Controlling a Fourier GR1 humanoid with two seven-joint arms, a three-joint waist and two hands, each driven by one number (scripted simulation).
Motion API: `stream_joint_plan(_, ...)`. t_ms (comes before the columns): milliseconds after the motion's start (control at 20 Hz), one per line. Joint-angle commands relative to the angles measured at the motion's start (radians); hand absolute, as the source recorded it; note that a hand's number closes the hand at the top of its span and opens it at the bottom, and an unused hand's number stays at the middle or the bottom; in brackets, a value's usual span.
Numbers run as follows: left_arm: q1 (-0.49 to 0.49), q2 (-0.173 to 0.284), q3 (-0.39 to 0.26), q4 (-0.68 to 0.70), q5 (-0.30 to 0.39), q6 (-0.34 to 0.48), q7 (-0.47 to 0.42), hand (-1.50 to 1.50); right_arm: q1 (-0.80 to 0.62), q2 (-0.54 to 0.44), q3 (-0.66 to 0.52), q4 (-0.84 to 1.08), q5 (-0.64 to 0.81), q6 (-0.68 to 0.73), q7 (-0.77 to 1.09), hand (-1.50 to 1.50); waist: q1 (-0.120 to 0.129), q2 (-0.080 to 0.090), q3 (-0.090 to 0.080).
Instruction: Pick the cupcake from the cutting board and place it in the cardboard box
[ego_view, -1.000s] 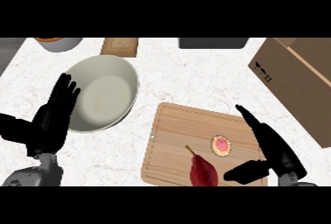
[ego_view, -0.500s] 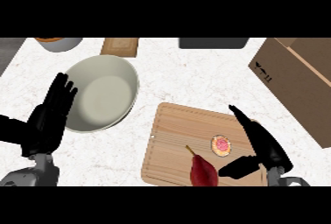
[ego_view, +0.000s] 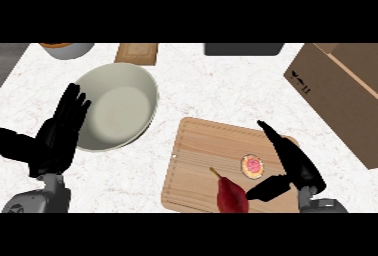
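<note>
Overhead, a white marble counter (ego_view: 221, 85) carries the cardboard box (ego_view: 339, 95) at its right edge, well apart from a large pale plate (ego_view: 118, 112) on the left. Between them lies the wooden cutting board (ego_view: 221, 165), where the small pink-topped cupcake (ego_view: 252, 165) sits right of centre, a dark red pear (ego_view: 231, 194) just beside it. The right hand (ego_view: 291, 162) hovers over the board's right side, fingers straight and thumb spread, holding nothing. The left hand (ego_view: 63, 130) rests open by the plate. The cupcake looks light, soft and easily crushed; its sides seem the safest hold. Open counter between board and box leaves room, though the box's near wall must be cleared.
</note>
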Motion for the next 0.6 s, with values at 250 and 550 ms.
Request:
stream_joint_plan(250,0.032,-0.003,0.021,-0.068,-0.007,-0.007,0.035,0.0,-0.043,0.051,-0.008,0.105,0.06,-0.016,-0.06,-1.5,0.002,0.0,0.0)
stream_joint_plan(550,-0.068,-0.016,0.02,0.042,-0.024,-0.001,0.027,0.0,0.032,0.04,0.014,0.099,0.108,-0.056,-0.165,1.5,-0.002,0.0,0.0)
